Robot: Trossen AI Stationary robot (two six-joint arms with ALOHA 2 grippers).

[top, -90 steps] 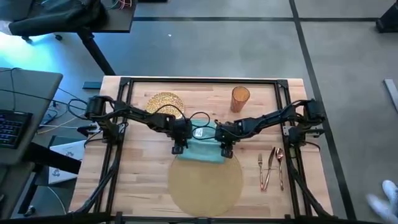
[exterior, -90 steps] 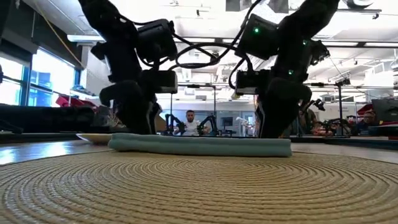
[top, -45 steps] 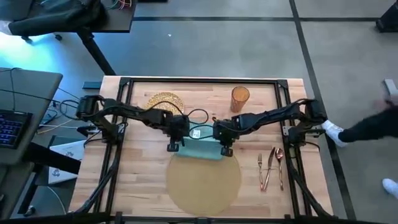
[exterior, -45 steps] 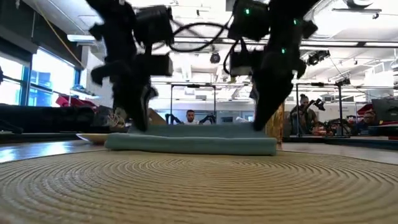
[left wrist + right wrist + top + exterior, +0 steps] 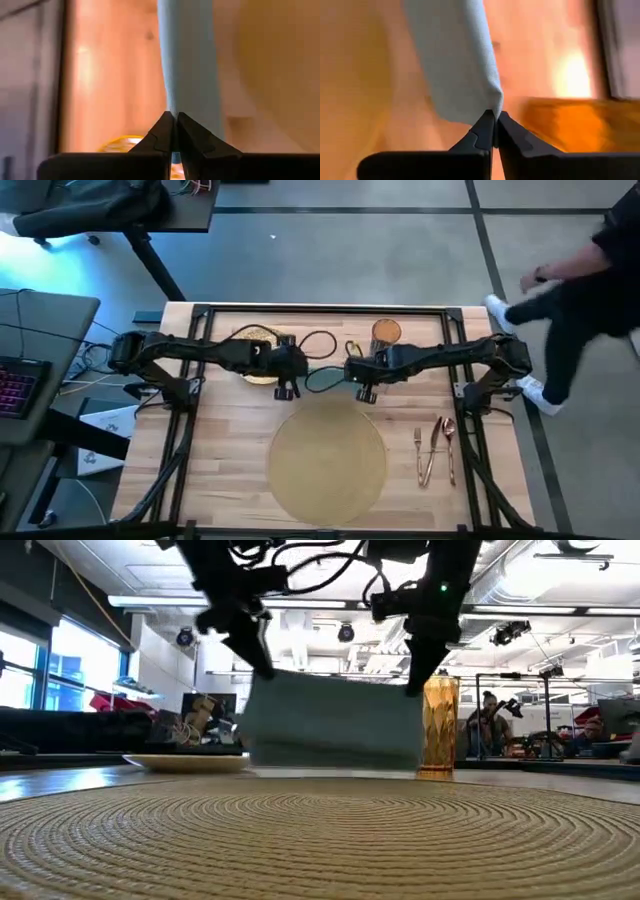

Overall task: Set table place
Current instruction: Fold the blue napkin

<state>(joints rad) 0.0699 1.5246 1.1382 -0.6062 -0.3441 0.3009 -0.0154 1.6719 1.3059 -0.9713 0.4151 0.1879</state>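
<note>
A teal napkin [image 5: 335,722] hangs as a sheet between my two grippers, just beyond the far rim of the round woven placemat [image 5: 328,460]. My left gripper [image 5: 257,662] is shut on its upper left corner and my right gripper [image 5: 418,678] on its upper right corner. From above, the napkin [image 5: 325,378] shows only as a thin strip between my left gripper [image 5: 287,387] and right gripper [image 5: 366,390]. The gold plate [image 5: 256,340] lies at the far left, partly under my left arm. The amber tumbler [image 5: 386,332] stands at the far right. My left gripper pinches the napkin's upper left corner [image 5: 172,111] between its two fingers, coming from above and pointing down. The cloth hangs below the fingers. My right gripper pinches the upper right corner [image 5: 495,106] the same way, from above. The top edge [image 5: 335,676] runs fairly straight between the two holds, and the lower edge [image 5: 335,766] hangs close to the table.
A copper fork, knife and spoon [image 5: 437,450] lie on the table right of the placemat. Black rails [image 5: 320,309] frame the table. A person [image 5: 580,300] walks past beyond the table's right edge. A grey desk with a keyboard [image 5: 20,385] stands at the left.
Both grippers have risen and gone toward the table's far edge. The napkin, which lay folded flat on the placemat's far rim, has been lifted off it and now hangs spread out between them. A person has walked along the table's right side.
</note>
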